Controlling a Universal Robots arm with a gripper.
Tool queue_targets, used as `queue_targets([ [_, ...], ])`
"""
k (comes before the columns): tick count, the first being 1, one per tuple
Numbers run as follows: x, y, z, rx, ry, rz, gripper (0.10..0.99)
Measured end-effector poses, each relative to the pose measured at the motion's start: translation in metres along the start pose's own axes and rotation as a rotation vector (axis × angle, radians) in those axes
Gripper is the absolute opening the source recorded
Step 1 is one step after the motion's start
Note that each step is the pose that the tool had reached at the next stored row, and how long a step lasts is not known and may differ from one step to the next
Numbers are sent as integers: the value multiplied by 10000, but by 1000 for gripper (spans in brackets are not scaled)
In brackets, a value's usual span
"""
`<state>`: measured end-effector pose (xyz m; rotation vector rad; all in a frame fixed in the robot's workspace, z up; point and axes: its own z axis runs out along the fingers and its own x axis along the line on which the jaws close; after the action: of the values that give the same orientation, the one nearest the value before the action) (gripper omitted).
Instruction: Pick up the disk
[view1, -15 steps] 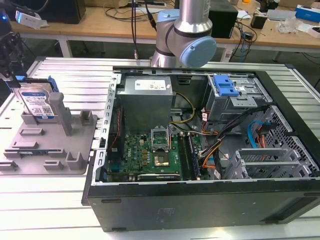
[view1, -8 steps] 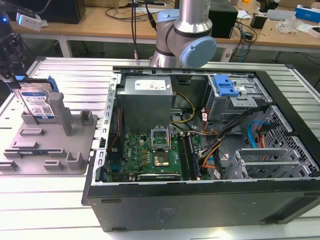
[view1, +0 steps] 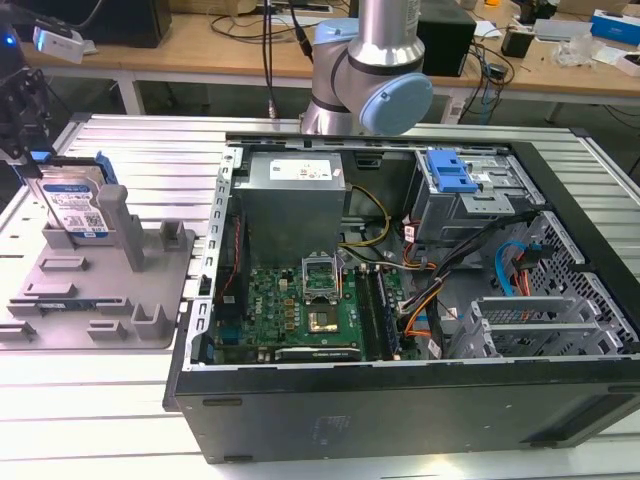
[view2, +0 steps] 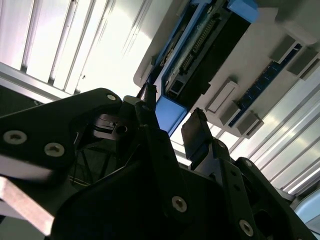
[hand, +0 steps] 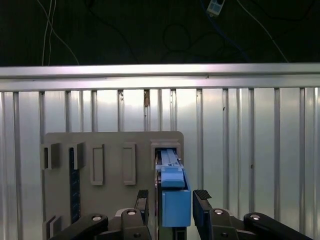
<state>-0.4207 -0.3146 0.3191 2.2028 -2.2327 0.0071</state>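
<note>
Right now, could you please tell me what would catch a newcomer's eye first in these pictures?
The big open computer case dominates the middle of the exterior view, its insides exposed. At the exterior view's left, the disk stands on edge in a grey fixture. In the first wrist view, the open end effector straddles the disk's blue frame.

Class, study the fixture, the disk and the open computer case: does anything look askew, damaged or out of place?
Nothing stands out. The disk stands on edge in a slot of the grey fixture, and the open gripper straddles it squarely, one finger on each side.
</note>
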Motion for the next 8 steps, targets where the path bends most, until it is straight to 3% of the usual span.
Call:
queue_targets([
  [8, -8, 0, 20, -23, 6, -5, 482],
])
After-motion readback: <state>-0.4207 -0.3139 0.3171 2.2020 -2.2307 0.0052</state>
